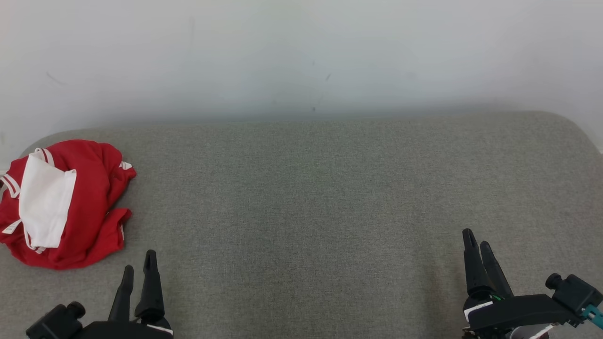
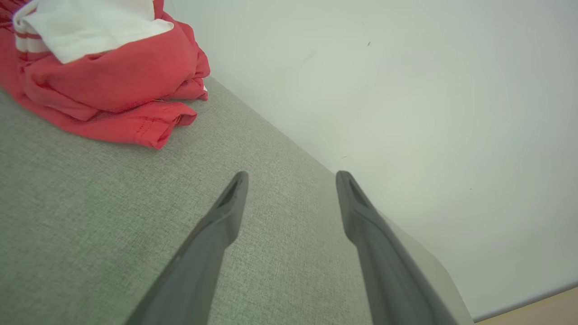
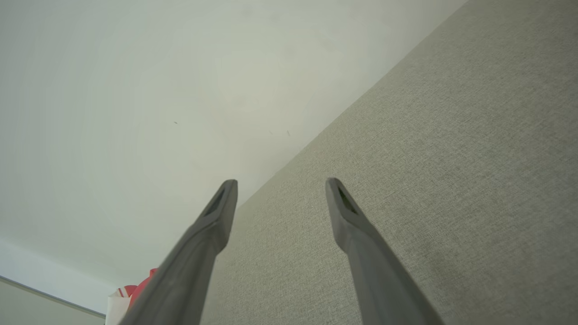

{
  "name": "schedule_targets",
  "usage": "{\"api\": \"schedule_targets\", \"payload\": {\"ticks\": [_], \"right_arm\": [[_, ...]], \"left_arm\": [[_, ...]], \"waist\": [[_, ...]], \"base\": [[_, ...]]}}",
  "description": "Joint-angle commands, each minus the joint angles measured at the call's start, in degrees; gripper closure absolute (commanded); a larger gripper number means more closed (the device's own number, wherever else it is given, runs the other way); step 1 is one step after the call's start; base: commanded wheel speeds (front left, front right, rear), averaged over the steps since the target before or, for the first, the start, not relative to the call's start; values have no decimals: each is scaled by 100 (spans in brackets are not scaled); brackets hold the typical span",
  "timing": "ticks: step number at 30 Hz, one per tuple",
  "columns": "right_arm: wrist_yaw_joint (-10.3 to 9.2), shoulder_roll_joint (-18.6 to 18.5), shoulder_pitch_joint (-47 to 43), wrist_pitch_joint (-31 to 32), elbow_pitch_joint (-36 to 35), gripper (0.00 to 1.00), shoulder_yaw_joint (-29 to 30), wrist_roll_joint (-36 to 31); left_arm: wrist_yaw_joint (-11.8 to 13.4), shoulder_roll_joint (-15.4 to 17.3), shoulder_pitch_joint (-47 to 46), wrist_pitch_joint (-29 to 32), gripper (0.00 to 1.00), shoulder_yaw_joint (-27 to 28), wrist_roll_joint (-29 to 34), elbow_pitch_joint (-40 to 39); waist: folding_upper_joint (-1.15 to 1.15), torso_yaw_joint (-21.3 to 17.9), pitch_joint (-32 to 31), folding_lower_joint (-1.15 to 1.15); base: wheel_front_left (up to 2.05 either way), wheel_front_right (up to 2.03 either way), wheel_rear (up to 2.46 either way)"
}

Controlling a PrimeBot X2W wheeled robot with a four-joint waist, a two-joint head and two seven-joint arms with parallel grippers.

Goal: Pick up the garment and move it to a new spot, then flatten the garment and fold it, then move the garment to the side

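A crumpled red garment (image 1: 89, 202) with white trim and a white panel lies in a heap at the far left of the grey cloth-covered surface (image 1: 320, 202). My left gripper (image 1: 139, 263) hovers at the lower left, just right of and nearer than the heap, open and empty. In the left wrist view the garment (image 2: 117, 76) sits at the upper left, well beyond that gripper (image 2: 291, 178). Over at the lower right my right gripper (image 1: 476, 239) is open too, holding nothing. Its wrist view shows its spread fingers (image 3: 280, 185) and a corner of the garment (image 3: 135, 291) far off.
A pale wall (image 1: 301, 56) runs along the back edge of the surface. The surface has rounded far corners, and the garment lies close to its left edge. A wide stretch of bare grey fabric lies between the two grippers.
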State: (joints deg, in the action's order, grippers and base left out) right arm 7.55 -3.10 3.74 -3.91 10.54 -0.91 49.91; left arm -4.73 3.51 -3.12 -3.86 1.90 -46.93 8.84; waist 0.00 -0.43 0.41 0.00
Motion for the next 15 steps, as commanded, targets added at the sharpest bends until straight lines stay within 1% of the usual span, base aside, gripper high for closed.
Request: {"api": "schedule_targets", "payload": {"ticks": [1,12,15], "right_arm": [[-4,-53,102,-67,-70,0,-44,-245],[-5,-72,62,-264,47,0,-139,-1159],[-6,-73,68,-298,51,0,-154,-1306]], "left_arm": [[-9,64,11,-66,0,-58,263,-99],[53,142,110,-263,0,-201,1059,-185],[58,156,125,-296,0,-227,1204,-196]], "waist": [[0,5,-4,0],[0,18,-41,0],[0,18,-46,0]], "base": [[0,0,0],[0,0,0],[0,0,0]]}}
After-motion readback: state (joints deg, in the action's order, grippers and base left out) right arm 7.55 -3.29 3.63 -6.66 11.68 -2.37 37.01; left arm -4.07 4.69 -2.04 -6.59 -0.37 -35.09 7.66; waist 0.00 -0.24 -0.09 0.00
